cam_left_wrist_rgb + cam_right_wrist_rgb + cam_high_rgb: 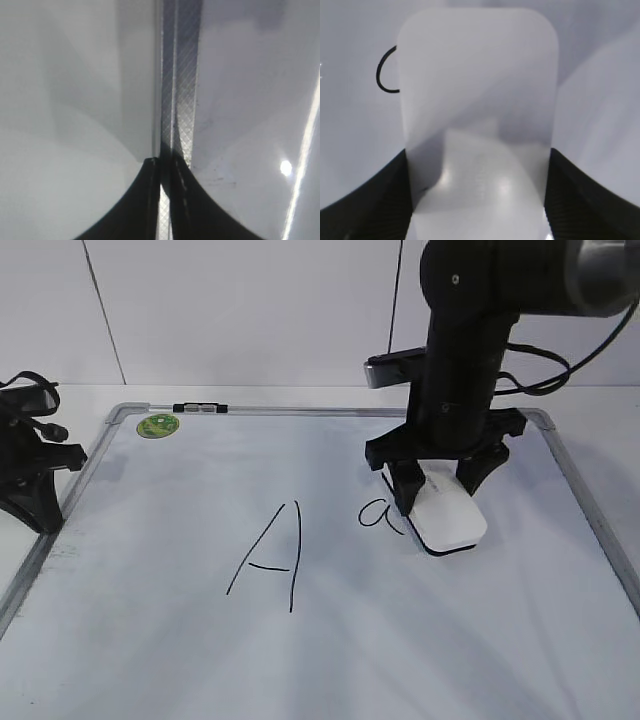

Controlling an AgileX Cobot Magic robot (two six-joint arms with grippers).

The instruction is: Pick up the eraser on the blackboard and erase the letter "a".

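Observation:
The white eraser (449, 516) is held above the blackboard (150, 570), a white dry-erase board with a grey frame. My right gripper (437, 485) is shut on the eraser, one black finger on each long side. In the right wrist view the eraser (477, 100) fills the middle between the fingers (477, 200). The small letter "a" (376, 514) sits just left of the eraser, and its right part is hidden behind it. Only its left curve (385, 75) shows in the right wrist view. My left gripper (165, 165) is shut and empty over the board's left frame.
A large capital "A" (272, 560) is drawn left of the small letter. A round green sticker (158, 425) and a small black-and-silver clip (200, 408) sit at the board's top left. The left arm (30, 460) rests at the left edge, over the grey frame strip (182, 75).

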